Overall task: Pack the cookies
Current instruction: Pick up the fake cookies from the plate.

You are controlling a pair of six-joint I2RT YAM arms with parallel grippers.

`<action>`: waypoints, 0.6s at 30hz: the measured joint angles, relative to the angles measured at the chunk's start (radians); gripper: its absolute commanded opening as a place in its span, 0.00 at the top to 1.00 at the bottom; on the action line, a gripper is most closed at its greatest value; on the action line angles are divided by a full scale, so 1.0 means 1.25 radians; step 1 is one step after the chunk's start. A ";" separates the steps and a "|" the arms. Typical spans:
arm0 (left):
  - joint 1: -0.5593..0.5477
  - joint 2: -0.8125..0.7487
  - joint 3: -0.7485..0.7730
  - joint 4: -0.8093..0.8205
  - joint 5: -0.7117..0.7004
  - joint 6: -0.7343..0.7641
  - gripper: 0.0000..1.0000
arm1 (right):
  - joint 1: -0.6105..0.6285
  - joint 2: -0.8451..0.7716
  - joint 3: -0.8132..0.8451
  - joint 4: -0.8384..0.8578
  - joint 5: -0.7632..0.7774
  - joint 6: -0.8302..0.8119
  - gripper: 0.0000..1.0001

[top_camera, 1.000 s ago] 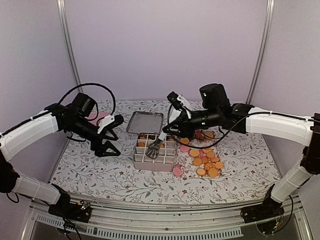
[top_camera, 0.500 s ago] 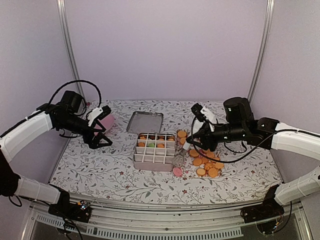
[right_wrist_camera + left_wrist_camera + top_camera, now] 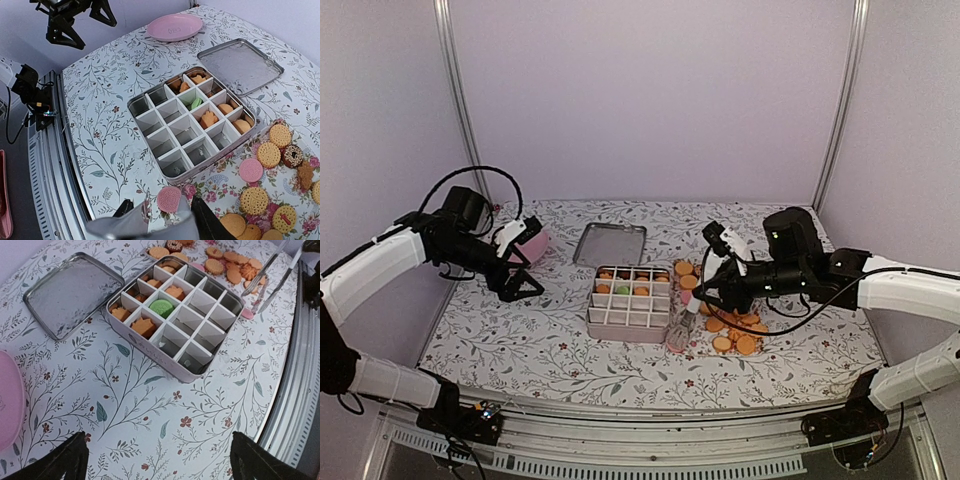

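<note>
Several orange cookies and one green cookie (image 3: 161, 307) lie in the back cells of the divided tin (image 3: 625, 328) (image 3: 146, 347) (image 3: 220, 160). More cookies (image 3: 735, 325) (image 3: 270, 155) (image 3: 231, 271) lie loose on a floral sheet right of the tin. My right gripper (image 3: 700, 297) (image 3: 165, 220) is shut on metal tongs (image 3: 682, 325) (image 3: 140, 225) (image 3: 265, 275). The tong tips hang just over a pink cookie (image 3: 674, 343) (image 3: 170, 198) by the tin's front right corner. My left gripper (image 3: 520, 285) (image 3: 160, 465) hovers open and empty over the cloth, left of the tin.
The tin's lid (image 3: 610, 243) (image 3: 75, 292) (image 3: 240, 65) lies upturned behind the tin. A pink plate (image 3: 530, 240) (image 3: 7, 400) (image 3: 174, 26) sits at the back left, close to my left arm. The metal table rail (image 3: 50, 165) runs along the near edge.
My right arm pulled the tongs out from over the tin and lowered them by the pink cookie at its right front. My left gripper drew back to the left and opened fully.
</note>
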 measured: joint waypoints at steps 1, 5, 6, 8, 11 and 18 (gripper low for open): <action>0.000 -0.002 -0.001 0.000 -0.001 0.000 0.01 | 0.003 0.003 -0.005 0.005 0.002 0.004 0.61; 0.000 -0.006 -0.001 0.003 -0.002 -0.001 0.01 | 0.022 0.025 -0.007 0.025 0.020 0.016 0.61; 0.000 -0.006 -0.001 0.003 -0.003 -0.001 0.01 | 0.028 0.030 -0.008 0.030 0.027 0.018 0.61; 0.000 -0.006 -0.001 0.003 -0.004 -0.002 0.01 | 0.040 0.034 -0.012 0.041 0.042 0.021 0.61; 0.000 -0.007 -0.001 0.003 -0.006 -0.003 0.01 | 0.059 0.035 -0.024 0.058 0.067 0.026 0.61; 0.001 -0.013 -0.001 0.004 -0.008 -0.006 0.01 | 0.089 0.038 -0.053 0.084 0.136 0.033 0.61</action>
